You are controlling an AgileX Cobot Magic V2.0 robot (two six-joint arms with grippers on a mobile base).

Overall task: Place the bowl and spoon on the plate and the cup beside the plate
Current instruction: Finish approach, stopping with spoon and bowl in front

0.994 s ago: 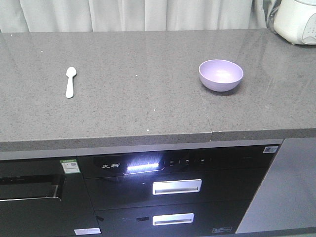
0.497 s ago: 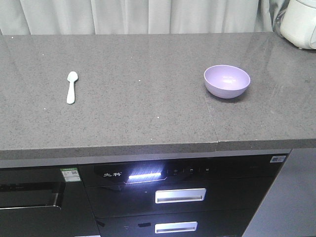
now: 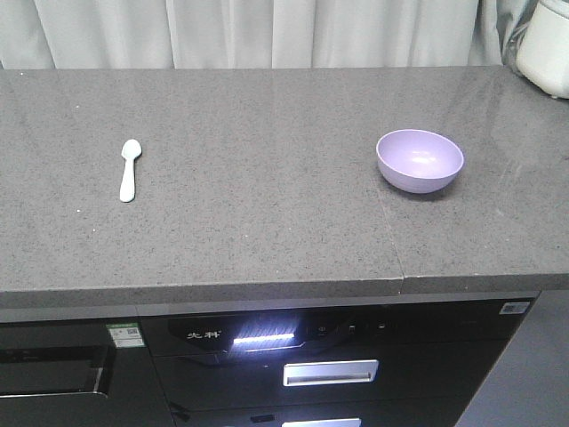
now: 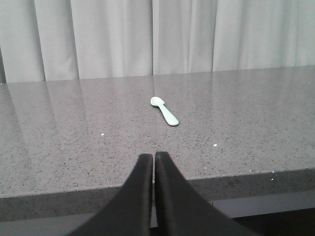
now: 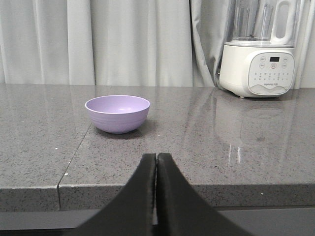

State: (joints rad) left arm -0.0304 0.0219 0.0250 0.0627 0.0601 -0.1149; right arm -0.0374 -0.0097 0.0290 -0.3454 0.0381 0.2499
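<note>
A lavender bowl [image 3: 420, 160] stands upright on the grey counter at the right; it also shows in the right wrist view as the bowl [image 5: 117, 113]. A pale mint spoon [image 3: 129, 169] lies flat at the left, seen too as the spoon [image 4: 165, 111] in the left wrist view. My left gripper [image 4: 154, 157] is shut and holds nothing, back at the counter's front edge, well short of the spoon. My right gripper [image 5: 156, 158] is likewise shut on nothing, at the front edge, short of the bowl. The plate and the cup are out of view.
A white blender-like appliance [image 5: 258, 49] stands at the counter's back right, also seen as the appliance [image 3: 547, 49]. Curtains hang behind the counter. Black drawers with metal handles [image 3: 331, 372] sit below the counter's front edge. A seam [image 3: 388, 227] crosses the counter near the bowl.
The front view has shifted: the counter, spoon and bowl sit lower in the frame, the bowl also further right, and the appliance has slid toward the right edge. Nothing on the counter has moved.
</note>
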